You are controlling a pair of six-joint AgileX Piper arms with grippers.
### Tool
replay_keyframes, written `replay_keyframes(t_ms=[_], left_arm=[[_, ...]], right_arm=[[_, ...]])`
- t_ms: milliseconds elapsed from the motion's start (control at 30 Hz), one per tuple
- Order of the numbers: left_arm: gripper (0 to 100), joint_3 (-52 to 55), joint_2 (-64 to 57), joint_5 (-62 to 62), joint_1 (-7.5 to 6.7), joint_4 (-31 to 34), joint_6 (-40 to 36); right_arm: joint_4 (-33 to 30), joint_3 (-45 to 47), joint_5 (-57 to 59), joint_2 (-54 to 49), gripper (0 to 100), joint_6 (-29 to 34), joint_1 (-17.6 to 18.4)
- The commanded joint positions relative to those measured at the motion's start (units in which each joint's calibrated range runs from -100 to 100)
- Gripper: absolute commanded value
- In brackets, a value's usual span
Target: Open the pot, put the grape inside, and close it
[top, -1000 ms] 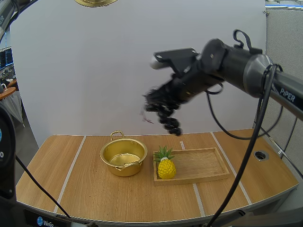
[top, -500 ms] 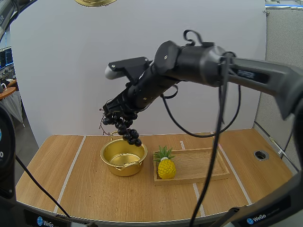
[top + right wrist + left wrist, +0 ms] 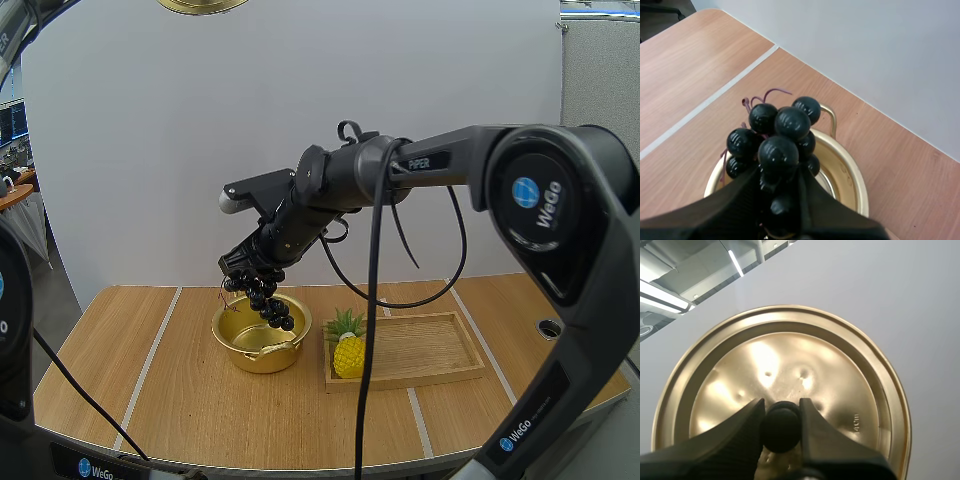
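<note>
Right gripper (image 3: 780, 175) pinched the grapes (image 3: 266, 300) just above the open pot (image 3: 232, 338) on the tabletop (image 3: 180, 400); left gripper (image 3: 781, 412) clamped the raised lid (image 3: 805, 360) by its knob (image 3: 781, 429).

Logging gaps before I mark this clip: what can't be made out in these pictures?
High view: the top edge cuts off the lid.
Right wrist view: the grapes and right gripper cover much of the pot floor.
High view: whether the lowest grapes touch the pot; the bunch overlaps its rim.
Left wrist view: the lid's stamp is too small to read.
</note>
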Motion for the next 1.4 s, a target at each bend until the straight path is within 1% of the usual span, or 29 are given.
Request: replay_keyframes(t_ms=[0,133,567,867,1133,1167,1200,1233,1267,1300,1333,1367], left_arm=[[0,-0.5,-0.2,-2.5,-0.07,-0.4,-0.8],[0,-0.5,-0.2,-2.5,-0.07,-0.4,-0.8],[0,-0.5,-0.2,-2.5,-0.07,-0.4,-0.8],[0,-0.5,-0.2,-2.5,-0.07,-0.4,-0.8],[0,-0.5,-0.2,-2.5,-0.07,-0.4,-0.8],[0,-0.5,-0.2,-2.5,-0.07,-0.4,-0.8],[0,-0.5,-0.2,-2.5,-0.07,-0.4,-0.8],[0,-0.5,-0.2,-2.5,-0.07,-0.4,-0.8],[0,-0.5,-0.2,-2.5,-0.07,-0.4,-0.8],[0,-0.5,-0.2,-2.5,-0.07,-0.4,-0.8],[0,-0.5,-0.2,-2.5,-0.07,-0.4,-0.8],[0,-0.5,-0.2,-2.5,-0.07,-0.4,-0.8]], right_arm=[[-0.3,-0.4,-3.5,2.3,0,-1.1,0.1],[-0.3,-0.4,-4.0,4.6,0,-1.3,0.1],[-1.1,-0.4,1.7,10.0,0,-1.3,0.1],[-2.2,-0.4,-1.3,16.0,0,-1.3,0.1],[-2.8,-0.4,-2.6,16.5,0,-2.1,0.1],[-2.8,-0.8,-1.9,16.5,6,-2.1,0.1],[-2.8,-1.2,-1.0,16.5,18,-2.1,0.1],[-2.8,-1.7,-0.1,16.5,39,-2.1,0.1],[-2.8,-2.2,0.8,16.5,65,-1.9,0.1],[-3.0,-2.7,1.5,16.5,88,-1.3,0.1],[-3.4,-3.3,2.2,16.5,100,-0.7,0.1],[-4.1,-3.6,2.4,16.0,100,-0.2,0.1]])
